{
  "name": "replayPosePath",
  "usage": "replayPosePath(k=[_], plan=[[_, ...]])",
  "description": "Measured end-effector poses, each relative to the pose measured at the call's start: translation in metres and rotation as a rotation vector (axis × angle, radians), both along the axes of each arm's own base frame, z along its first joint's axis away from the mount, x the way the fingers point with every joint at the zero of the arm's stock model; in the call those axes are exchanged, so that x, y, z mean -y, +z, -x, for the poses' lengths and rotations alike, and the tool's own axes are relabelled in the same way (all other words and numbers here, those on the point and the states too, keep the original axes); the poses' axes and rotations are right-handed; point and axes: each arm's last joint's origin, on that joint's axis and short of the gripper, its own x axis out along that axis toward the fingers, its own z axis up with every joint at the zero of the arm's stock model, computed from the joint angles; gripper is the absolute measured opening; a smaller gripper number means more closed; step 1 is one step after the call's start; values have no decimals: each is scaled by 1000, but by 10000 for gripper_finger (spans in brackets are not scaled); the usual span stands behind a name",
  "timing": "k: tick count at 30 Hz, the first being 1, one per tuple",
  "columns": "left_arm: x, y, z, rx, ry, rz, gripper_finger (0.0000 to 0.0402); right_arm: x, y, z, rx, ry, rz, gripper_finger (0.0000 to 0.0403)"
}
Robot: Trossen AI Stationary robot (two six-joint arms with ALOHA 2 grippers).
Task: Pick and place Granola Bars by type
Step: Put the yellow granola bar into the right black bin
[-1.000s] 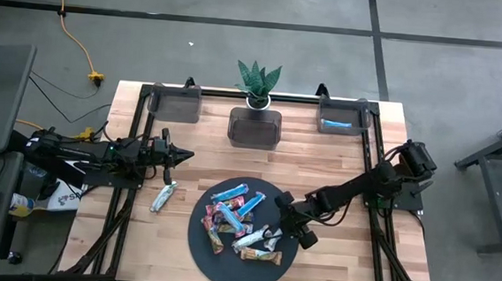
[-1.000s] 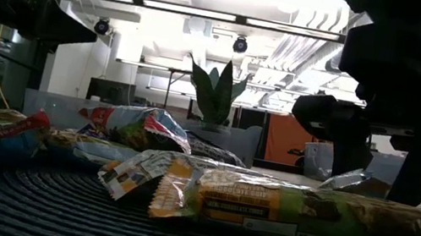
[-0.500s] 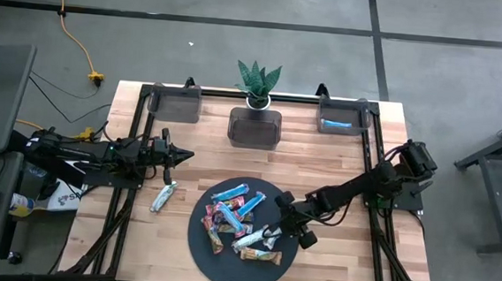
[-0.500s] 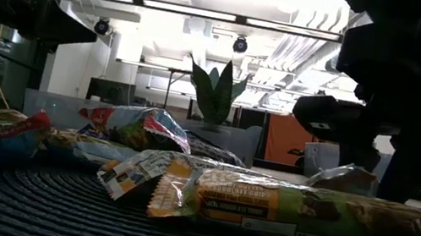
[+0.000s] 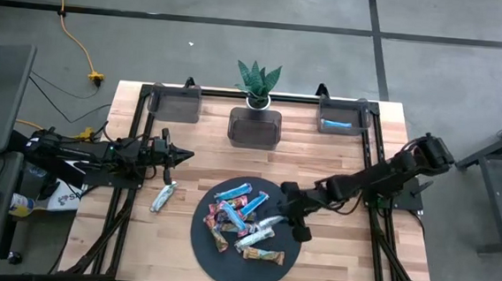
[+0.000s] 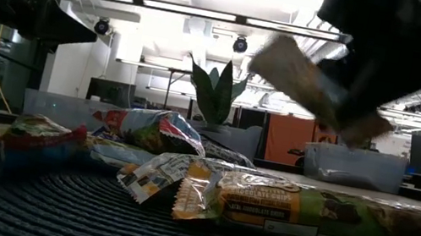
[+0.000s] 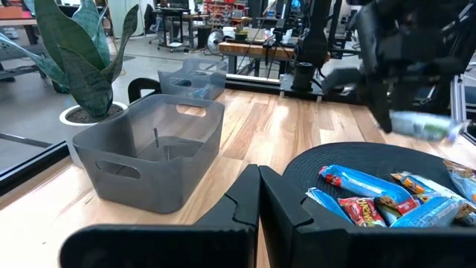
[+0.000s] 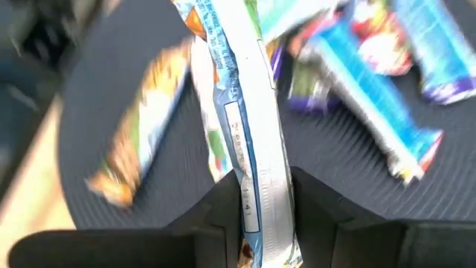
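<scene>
Several granola bars in blue, red and orange wrappers (image 5: 237, 212) lie in a heap on the round dark mat (image 5: 202, 239). One silver-green bar (image 5: 165, 196) rests flat on the wood left of the mat. A blue bar (image 5: 339, 124) lies in the far right bin. My right gripper (image 5: 284, 221) is over the mat's right part, shut on a silver-green bar (image 8: 239, 97). My left gripper (image 5: 175, 156) waits shut at the table's left, holding nothing. My right gripper pinches one end of the silver-green bar (image 8: 253, 195) between its two fingers (image 8: 312, 205). The fingers slant down from the table's right side and lie along the bar. The bar sticks out past the fingertips, tilted and lifted clear of the mat (image 6: 306, 83).
Three clear grey bins stand along the far edge: left (image 5: 176, 102), middle (image 5: 254, 127) and right (image 5: 357, 108). A potted plant (image 5: 258, 81) stands behind the middle bin. Bare wood lies between the mat and the bins.
My right gripper has risen from the mat and rolled, drawing a little toward the far edge. The silver-green bar has come up with it and now hangs tilted, clear of the mat. The heap of bars on the mat has shifted slightly.
</scene>
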Motion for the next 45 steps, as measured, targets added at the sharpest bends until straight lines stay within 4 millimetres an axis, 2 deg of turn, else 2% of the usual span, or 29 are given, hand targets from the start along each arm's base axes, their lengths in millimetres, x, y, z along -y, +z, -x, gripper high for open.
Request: replayPosePath(k=[8, 15, 23, 29, 37, 45], plan=[[0, 0, 0, 0, 0, 0, 1, 25, 42, -13, 250, -175, -229, 86], [0, 0, 0, 0, 0, 0, 1, 44, 70, -22, 477, -227, -372, 86], [0, 0, 0, -1, 0, 0, 1, 57, 89, -27, 683, -264, -403, 86], [0, 0, 0, -1, 0, 0, 1, 74, 98, -25, 748, -307, -369, 87], [0, 0, 0, 0, 0, 0, 1, 110, 125, 0, 817, -403, -256, 87], [0, 0, 0, 0, 0, 0, 1, 142, 158, 59, 834, -588, -54, 87]])
